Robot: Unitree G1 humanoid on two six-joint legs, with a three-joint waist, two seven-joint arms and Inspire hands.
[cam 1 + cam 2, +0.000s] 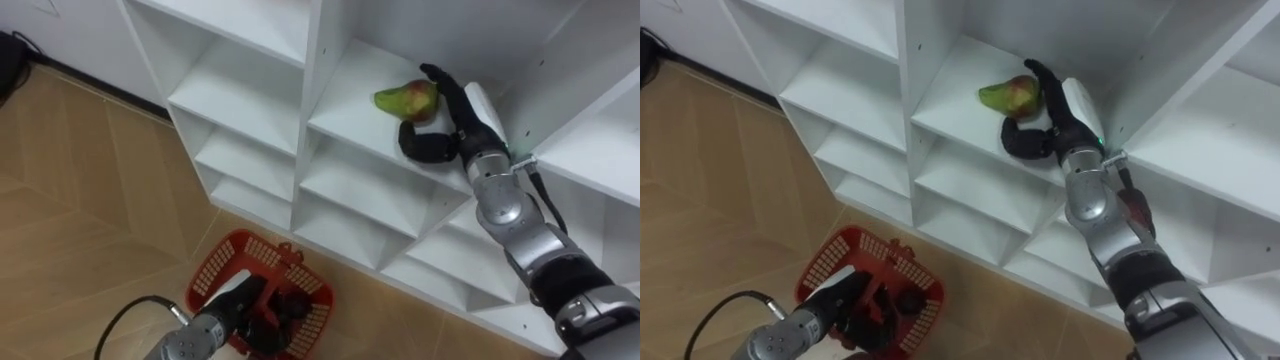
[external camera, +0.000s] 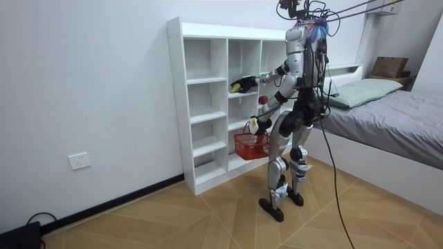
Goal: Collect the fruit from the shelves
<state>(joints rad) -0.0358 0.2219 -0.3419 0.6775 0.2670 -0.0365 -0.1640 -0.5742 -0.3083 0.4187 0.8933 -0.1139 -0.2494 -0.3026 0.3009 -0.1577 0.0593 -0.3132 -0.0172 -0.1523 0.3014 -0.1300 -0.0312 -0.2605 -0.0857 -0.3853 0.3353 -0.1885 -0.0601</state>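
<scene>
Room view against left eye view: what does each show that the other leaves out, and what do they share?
The room view takes in the whole robot standing at the white closet, a bed on the room view's right and a wall socket. The left eye view gives close detail: the right hand open around a green-red fruit on a shelf. Both show the closet, the fruit and the red basket held in the left hand.
</scene>
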